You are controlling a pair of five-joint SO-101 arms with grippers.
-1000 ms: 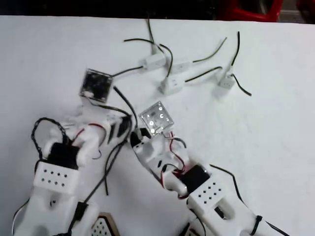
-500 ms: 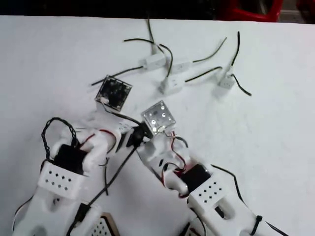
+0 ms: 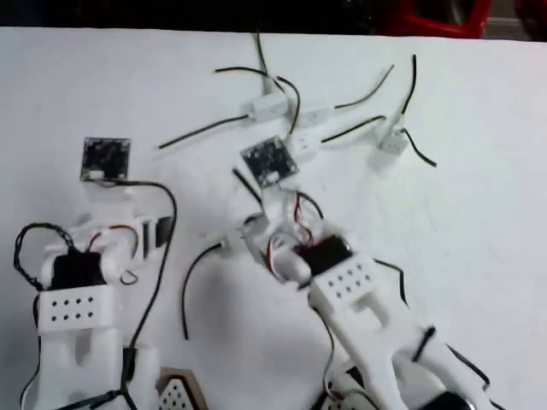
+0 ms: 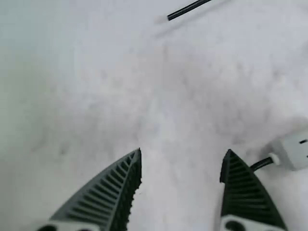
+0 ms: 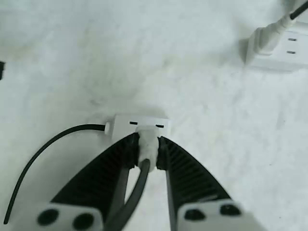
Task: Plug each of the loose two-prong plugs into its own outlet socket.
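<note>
Moved since a second ago: left arm drawn back from the socket (image 5: pixel 139 124), right arm advanced to it. Right gripper (image 5: pixel 147 141): clamped on a white plug (image 5: pixel 147 150), whose front end touches the socket, two slots showing just beyond. Step in hand: insertion, apparently not yet seated. Next move likely calls for prongs lined up with the slots, then a straight push. Left gripper (image 4: pixel 183 153): wide open, empty, over the table (image 4: pixel 96 72) off to one side of the socket.

White table (image 3: pixel 68 77), a red object (image 3: pixel 436 15) beyond its far edge.
</note>
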